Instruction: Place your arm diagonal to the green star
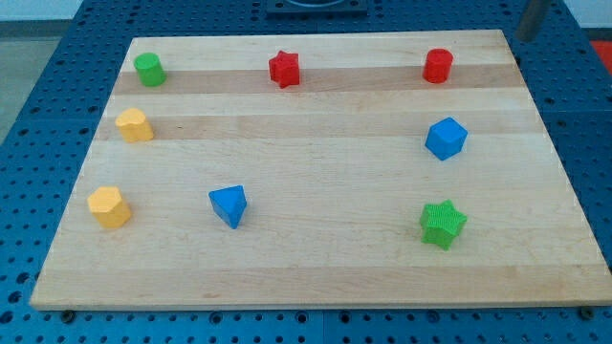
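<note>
The green star (443, 224) lies on the wooden board (325, 268) at the view's lower right. My rod enters at the view's top right corner, and my tip (524, 38) sits just beyond the board's top right corner. It is far above the star and somewhat to its right, and it touches no block. The nearest block to my tip is the red cylinder (437, 66).
A green cylinder (149, 69) and a red star (284, 69) lie along the top. A blue block (446, 138) lies at the right, above the green star. Two yellow blocks (134, 125) (109, 206) lie at the left, and a blue triangular block (229, 204) lies at lower centre-left.
</note>
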{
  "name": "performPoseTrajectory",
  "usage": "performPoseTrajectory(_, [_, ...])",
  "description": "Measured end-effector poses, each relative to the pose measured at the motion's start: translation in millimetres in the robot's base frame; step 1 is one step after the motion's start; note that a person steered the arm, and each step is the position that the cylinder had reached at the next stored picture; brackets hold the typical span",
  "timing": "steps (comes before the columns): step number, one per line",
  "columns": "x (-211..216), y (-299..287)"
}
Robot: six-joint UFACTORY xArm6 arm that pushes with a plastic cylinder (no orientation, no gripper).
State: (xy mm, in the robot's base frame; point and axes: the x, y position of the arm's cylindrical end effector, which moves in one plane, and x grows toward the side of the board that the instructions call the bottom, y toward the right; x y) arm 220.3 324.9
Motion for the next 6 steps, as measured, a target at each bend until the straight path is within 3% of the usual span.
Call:
performPoseTrajectory(2, [89.6,-14.7])
performPoseTrajectory(4, [264.1,-45.7])
performPoseTrajectory(6, [283.1,-55.9])
